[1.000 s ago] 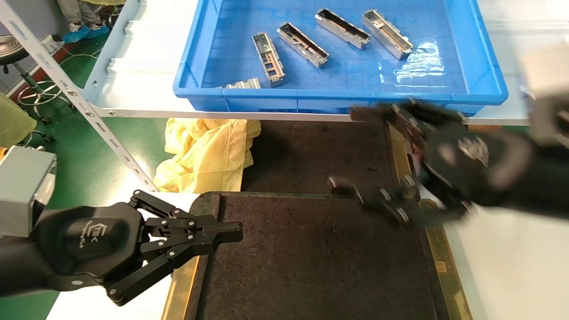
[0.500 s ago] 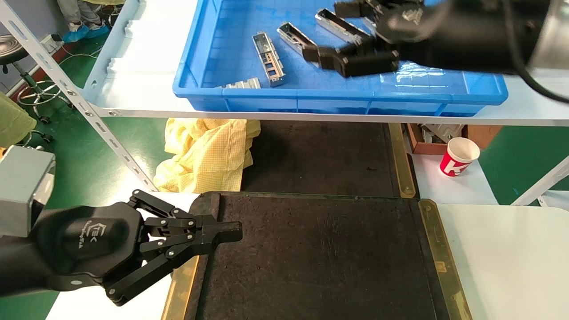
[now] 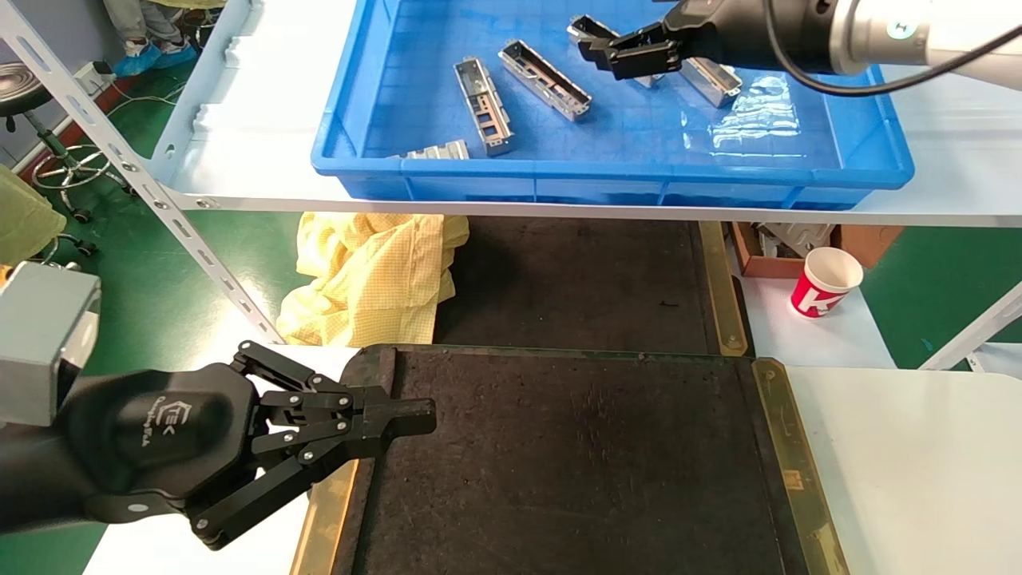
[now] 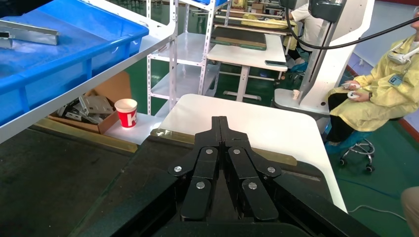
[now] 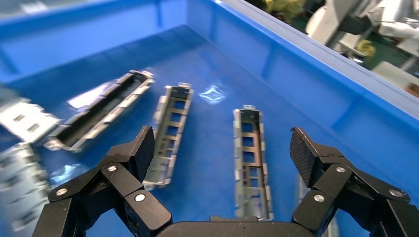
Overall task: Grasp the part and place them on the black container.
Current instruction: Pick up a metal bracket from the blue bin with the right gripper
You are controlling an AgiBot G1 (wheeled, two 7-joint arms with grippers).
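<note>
The right gripper (image 3: 600,46) hangs over the far side of the big blue plastic crate (image 3: 607,172), which sits on a white shelf (image 3: 239,120). Its jaws are wide open and hold nothing. In the right wrist view, a long thin silver metal part (image 5: 252,163) with square holes lies flat on the crate floor, between the two open fingertips (image 5: 143,148) and below them. A second silver part (image 5: 170,131) lies just beside it, near one fingertip. More silver parts (image 3: 545,80) lie apart in the crate.

The flat black container with brass strips (image 3: 575,479) sits on the desk at the near edge, with nothing on it. The left gripper (image 3: 399,419) hangs above the container's left edge, jaws closed tight and empty.
</note>
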